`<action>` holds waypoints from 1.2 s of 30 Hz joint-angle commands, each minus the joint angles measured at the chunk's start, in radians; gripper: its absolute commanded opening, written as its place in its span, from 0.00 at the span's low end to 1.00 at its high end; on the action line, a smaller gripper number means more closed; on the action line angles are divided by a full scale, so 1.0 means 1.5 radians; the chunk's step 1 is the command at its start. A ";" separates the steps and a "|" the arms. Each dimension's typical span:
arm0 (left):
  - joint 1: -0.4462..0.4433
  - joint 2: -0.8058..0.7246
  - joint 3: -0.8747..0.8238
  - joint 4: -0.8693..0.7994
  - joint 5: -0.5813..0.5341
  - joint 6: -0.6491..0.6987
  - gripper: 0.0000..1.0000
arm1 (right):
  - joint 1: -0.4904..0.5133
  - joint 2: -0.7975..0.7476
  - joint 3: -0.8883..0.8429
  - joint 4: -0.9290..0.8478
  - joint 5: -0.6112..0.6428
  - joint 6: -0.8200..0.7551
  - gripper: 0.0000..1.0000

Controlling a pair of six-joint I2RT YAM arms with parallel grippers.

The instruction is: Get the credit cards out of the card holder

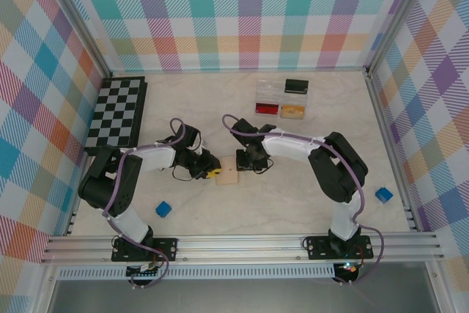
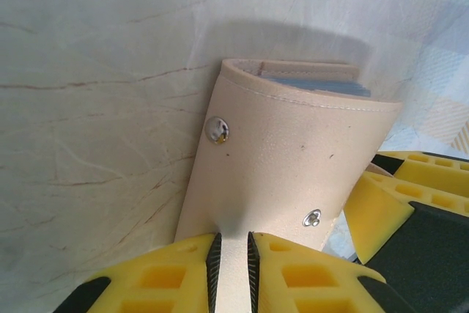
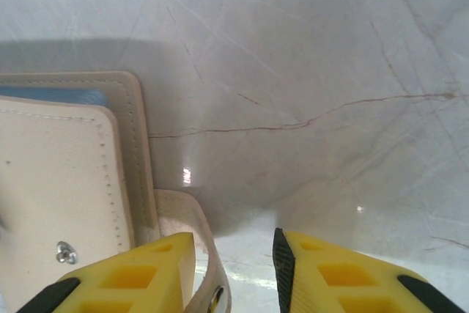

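Left end effector on card holder — blue cube, chessboard nearby

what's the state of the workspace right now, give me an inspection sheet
surface: pale marbled table, no spills seen
job's things: tan card holder folded, between the grippers, blue lining at its edge; cannot tell whether cards are inside
clutter: chessboard far left; clear compartment box at the back; blue cubes near left and near right
grippers: left gripper clamped on the holder's panel; right gripper open, the holder's strap in its gap
cables: purple cables along both arms, no snag seen
surroundings: plaid walls, aluminium frame
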 commanded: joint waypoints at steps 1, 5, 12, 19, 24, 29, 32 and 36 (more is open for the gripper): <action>-0.008 0.013 0.008 -0.047 -0.047 0.012 0.21 | -0.003 0.007 0.020 -0.045 0.040 0.016 0.34; -0.008 0.012 0.010 -0.052 -0.050 0.013 0.21 | -0.002 0.001 0.022 -0.053 0.052 0.015 0.31; -0.009 0.007 0.014 -0.053 -0.050 0.012 0.20 | -0.002 -0.006 0.023 -0.026 0.004 -0.004 0.19; -0.009 -0.043 0.033 -0.112 -0.089 0.011 0.32 | -0.002 -0.034 0.022 -0.017 0.002 -0.019 0.08; -0.008 -0.095 0.073 -0.182 -0.142 0.027 0.51 | -0.002 -0.101 0.022 -0.043 0.040 -0.056 0.06; -0.008 -0.135 0.094 -0.211 -0.173 0.030 0.72 | -0.002 -0.171 0.033 -0.071 0.064 -0.099 0.06; -0.008 -0.151 0.093 -0.211 -0.182 0.026 0.81 | -0.003 -0.195 0.045 -0.078 0.045 -0.125 0.06; -0.009 -0.161 0.083 -0.204 -0.196 0.023 0.92 | -0.003 -0.192 0.057 -0.068 0.006 -0.134 0.06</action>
